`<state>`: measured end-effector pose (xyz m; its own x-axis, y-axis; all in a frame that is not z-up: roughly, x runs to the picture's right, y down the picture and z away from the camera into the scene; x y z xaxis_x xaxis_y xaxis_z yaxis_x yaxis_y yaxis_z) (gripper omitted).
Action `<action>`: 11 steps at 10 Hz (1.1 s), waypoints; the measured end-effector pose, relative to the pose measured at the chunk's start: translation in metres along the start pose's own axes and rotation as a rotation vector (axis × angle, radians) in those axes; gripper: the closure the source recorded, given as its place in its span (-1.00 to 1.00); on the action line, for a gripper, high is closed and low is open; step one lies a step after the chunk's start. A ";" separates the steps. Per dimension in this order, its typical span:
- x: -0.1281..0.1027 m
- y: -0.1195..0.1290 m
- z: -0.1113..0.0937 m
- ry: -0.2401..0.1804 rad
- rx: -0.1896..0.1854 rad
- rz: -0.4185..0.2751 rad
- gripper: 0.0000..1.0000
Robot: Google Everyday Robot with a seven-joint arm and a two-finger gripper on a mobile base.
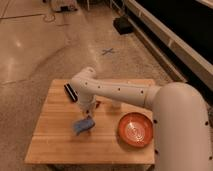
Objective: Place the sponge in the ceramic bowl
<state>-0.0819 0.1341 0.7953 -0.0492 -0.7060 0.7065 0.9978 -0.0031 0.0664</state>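
The light-blue sponge (82, 125) hangs tilted just above the wooden table (55, 142), left of centre, with a shadow under it. My gripper (87, 118) points down from the white wrist directly over the sponge and is shut on its upper right edge. The orange-red ceramic bowl (136, 130) with pale swirl lines sits on the table to the right of the sponge, about a bowl's width away. My white arm reaches in from the lower right, passing behind and over the bowl.
A black ribbed block (70, 92) lies near the table's back left edge, behind the wrist. A small dark-red item (98, 105) and a pale object (116, 106) sit behind the gripper. Shiny floor surrounds the table.
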 end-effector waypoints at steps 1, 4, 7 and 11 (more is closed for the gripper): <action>0.000 0.013 -0.005 0.001 0.005 0.009 0.63; 0.005 0.084 -0.027 0.010 0.025 0.069 0.63; 0.008 0.138 -0.037 0.008 0.040 0.108 0.63; -0.003 0.181 -0.037 -0.007 0.085 0.152 0.63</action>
<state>0.1003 0.1095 0.7792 0.1017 -0.6886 0.7180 0.9864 0.1635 0.0170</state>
